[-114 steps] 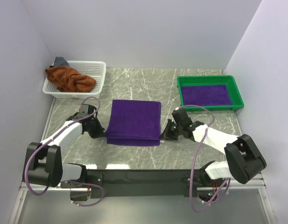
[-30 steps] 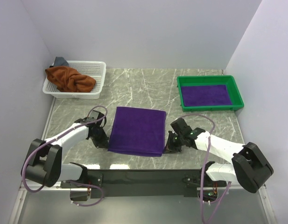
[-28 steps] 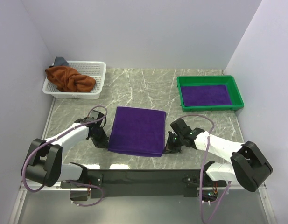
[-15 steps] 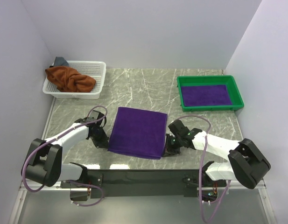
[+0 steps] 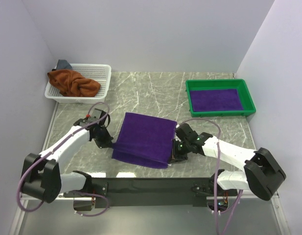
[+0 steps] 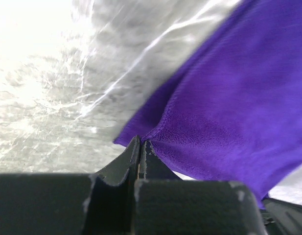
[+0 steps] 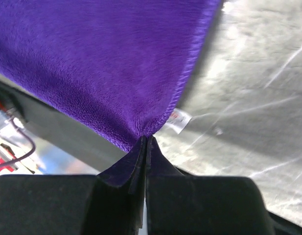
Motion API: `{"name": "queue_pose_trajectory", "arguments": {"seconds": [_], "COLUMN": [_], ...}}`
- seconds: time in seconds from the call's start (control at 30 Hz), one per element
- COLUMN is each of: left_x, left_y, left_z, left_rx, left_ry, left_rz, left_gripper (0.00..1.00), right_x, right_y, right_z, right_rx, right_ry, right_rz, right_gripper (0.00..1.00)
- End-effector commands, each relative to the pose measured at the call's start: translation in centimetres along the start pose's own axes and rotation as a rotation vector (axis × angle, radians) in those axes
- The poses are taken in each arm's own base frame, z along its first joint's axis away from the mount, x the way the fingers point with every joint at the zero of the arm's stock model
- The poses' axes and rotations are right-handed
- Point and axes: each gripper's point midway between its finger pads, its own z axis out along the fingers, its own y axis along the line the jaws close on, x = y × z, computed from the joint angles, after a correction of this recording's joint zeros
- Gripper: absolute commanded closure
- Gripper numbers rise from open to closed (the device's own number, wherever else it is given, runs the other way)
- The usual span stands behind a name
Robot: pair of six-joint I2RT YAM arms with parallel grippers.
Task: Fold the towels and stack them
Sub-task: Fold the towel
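The left gripper (image 5: 109, 145) and right gripper (image 5: 173, 155) are pinching the purple towel (image 5: 143, 138) by its near corners, left of the green tray (image 5: 220, 113). The cloth is probably light and limp, so corner holds are likely controlling it best.

Purple towel (image 5: 143, 139); rust-brown towel (image 5: 72, 82); white mesh basket (image 5: 100, 81); green tray (image 5: 219, 113); grey marbled table (image 5: 151, 90).

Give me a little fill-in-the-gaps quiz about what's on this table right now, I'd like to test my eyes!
The left gripper and the right gripper each pinch a corner of the centre towel, which is ____. The rust-brown towel lies crumpled in the basket, whose colour is ____. The flat towel at far right lies in a tray coloured ____.
Missing words: purple; white; green.
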Motion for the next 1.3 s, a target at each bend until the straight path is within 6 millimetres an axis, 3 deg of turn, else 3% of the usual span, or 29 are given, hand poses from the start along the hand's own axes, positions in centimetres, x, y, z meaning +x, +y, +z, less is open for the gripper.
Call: {"name": "queue_pose_trajectory", "arguments": {"seconds": [0.0,0.1,0.37,0.5,0.7,0.83,0.9,1.0,1.03,1.13,1.27], "left_x": [-2.2,-1.8,1.2,1.8,1.8,1.5,1.0,0.2,-0.4,-1.7,-3.8], "left_y": [0.1,0.5,2.2,2.1,2.3,2.0,2.4,2.1,1.8,0.6,-2.6], "left_z": [-2.7,-2.6,0.9,1.9,2.0,1.0,0.3,-1.5,-2.3,-4.0,-6.3], "left_rx": [-0.024,-0.037,-0.063,-0.057,-0.076,-0.052,-0.07,-0.057,-0.039,0.002,0.085], "left_ry": [-0.105,-0.097,0.02,0.047,0.049,0.027,0.0,-0.048,-0.08,-0.13,-0.175], "left_rz": [0.014,0.009,-0.012,-0.012,-0.01,-0.013,-0.007,0.001,0.006,0.04,0.068], "left_gripper": [0.99,0.99,0.99,0.96,0.83,0.54,0.42,0.33,0.32,0.27,0.28], "right_x": [0.1,1.0,3.8,4.6,5.8,5.5,5.6,3.8,1.7,-1.7,-7.8], "right_y": [1.5,2.0,0.6,-0.1,0.2,0.9,0.9,0.7,0.9,1.3,1.6], "right_z": [-2.0,-1.9,0.6,1.3,1.3,0.0,-1.1,-2.8,-3.4,-4.9,-5.7], "right_rx": [-0.027,-0.045,0.0,0.023,0.011,-0.003,0.007,0.065,0.098,0.112,0.069], "right_ry": [-0.002,0.034,0.147,0.172,0.212,0.191,0.186,0.101,0.014,-0.125,-0.301], "right_rz": [-0.052,-0.07,-0.102,-0.104,-0.139,-0.178,-0.205,-0.253,-0.257,-0.248,-0.177], "right_gripper": [1.0,1.0,1.0,0.98,0.55,0.34,0.3,0.29,0.29,0.37,0.47]}}
